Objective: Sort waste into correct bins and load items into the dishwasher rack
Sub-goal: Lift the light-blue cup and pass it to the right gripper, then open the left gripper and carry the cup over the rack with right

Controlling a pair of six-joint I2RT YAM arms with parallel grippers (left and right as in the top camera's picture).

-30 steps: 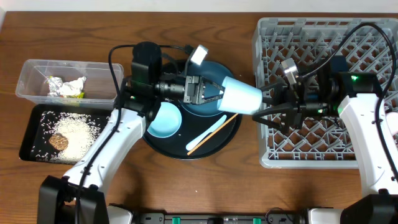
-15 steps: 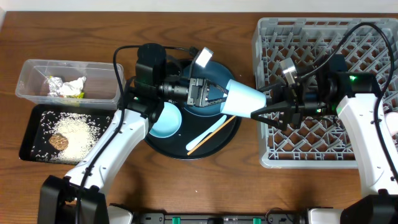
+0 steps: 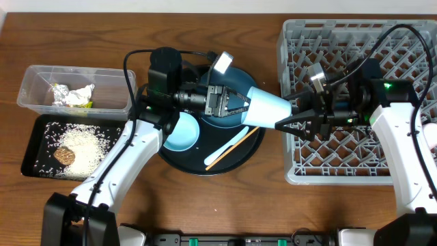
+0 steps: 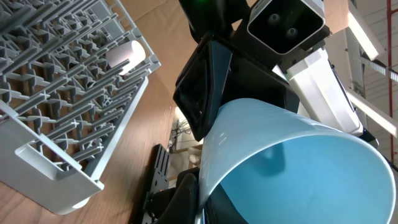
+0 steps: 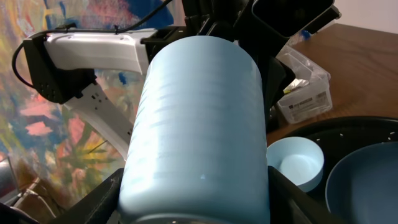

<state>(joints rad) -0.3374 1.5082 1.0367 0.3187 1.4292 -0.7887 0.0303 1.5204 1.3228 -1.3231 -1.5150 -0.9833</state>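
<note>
**A:** Position of the pale blue cup to be entered.

**B:** It is held in the air on its side, over the gap between the round black tray and the dishwasher rack. The wide mouth is turned to the left arm and the narrow base to the right arm.

**A:** Claws?

**B:** The left gripper is pressed together on the cup's wall at the mouth, so the rim is pinched there. The right gripper has its jaws set either side of the base end. Whether they are already bearing on the wall cannot be told.

**A:** Handling?

**B:** The cup is judged light, stiff and smooth, probably plastic. Because it tapers, a grip across the wall could slide toward the narrow end. Hold is best taken squarely across the body, a little up from the base. Breakage is little feared, but a drop onto the tray is.

**A:** Not made out?

**B:** In the right wrist view the finger pads are cut off by the lower edge. In the left wrist view the pinched part of the rim runs out of frame. The big blue plate is partly covered by the left arm. A pale pinkish cylinder is seen lying in the rack but is not identified with certainty.
</note>
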